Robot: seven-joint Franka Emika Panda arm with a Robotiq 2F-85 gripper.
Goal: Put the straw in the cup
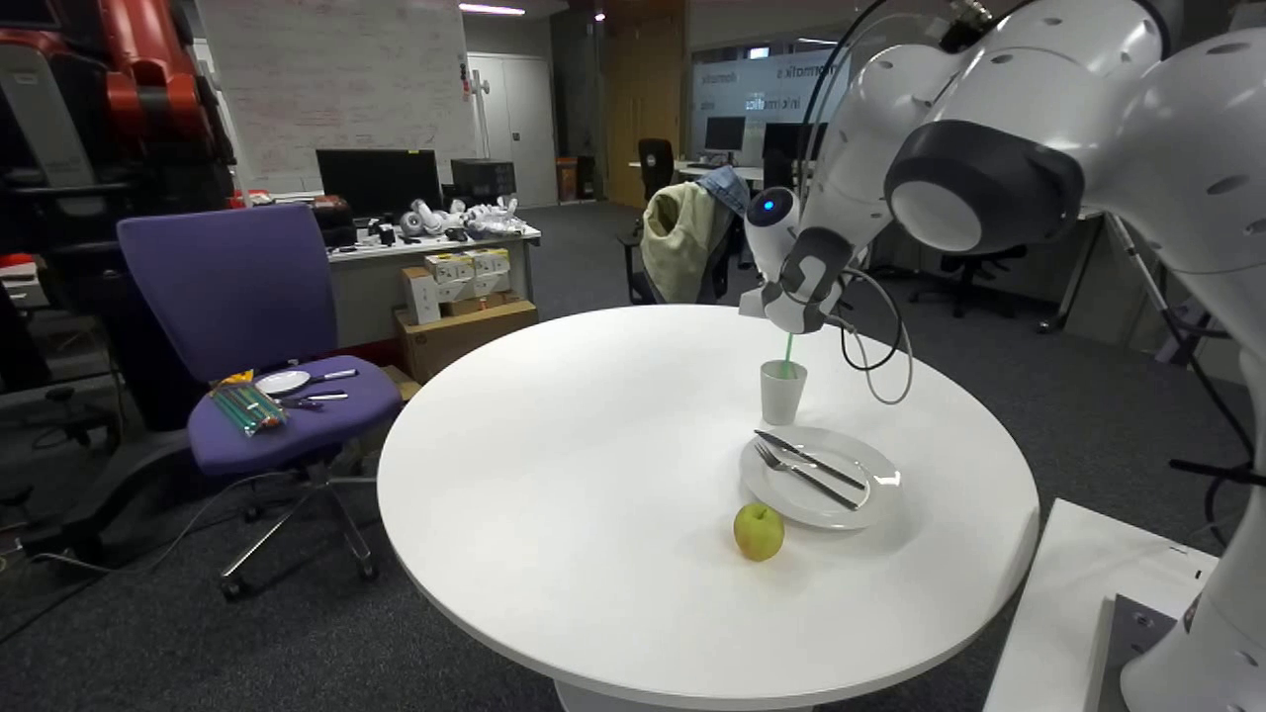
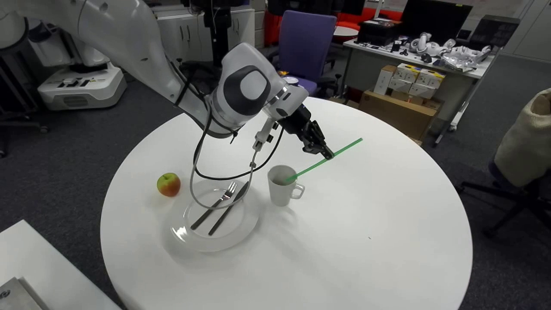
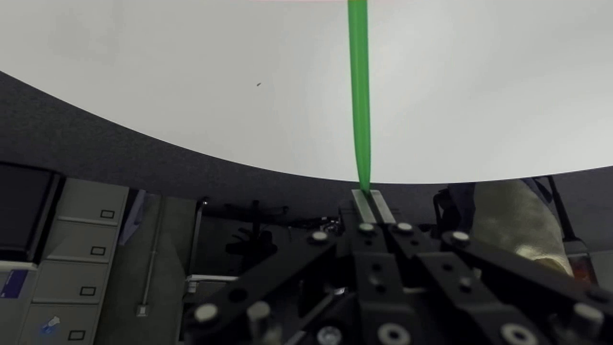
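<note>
The straw is a long, thin green tube, seen in both exterior views [image 1: 788, 348] [image 2: 310, 168] and in the wrist view [image 3: 360, 91]. The cup is a small white mug with a handle, upright on the table [image 1: 782, 398] [image 2: 280, 193]. My gripper [image 2: 329, 155] is shut on the straw near its middle, with the fingertips [image 3: 368, 194] nearly together around it. The straw slants down toward the cup. Its lower end shows within the cup's mouth in both exterior views; how deep it reaches I cannot tell. In an exterior view the wrist hides the fingers.
A white plate [image 1: 841, 445] [image 2: 249, 219] with a fork [image 1: 806, 478] and a knife [image 1: 826, 467] stands beside the cup. An apple [image 1: 759, 532] [image 2: 168, 184] sits beyond the plate. Cables [image 2: 200, 155] hang from the arm in a loop near the plate. The white table [image 1: 554, 475] is round.
</note>
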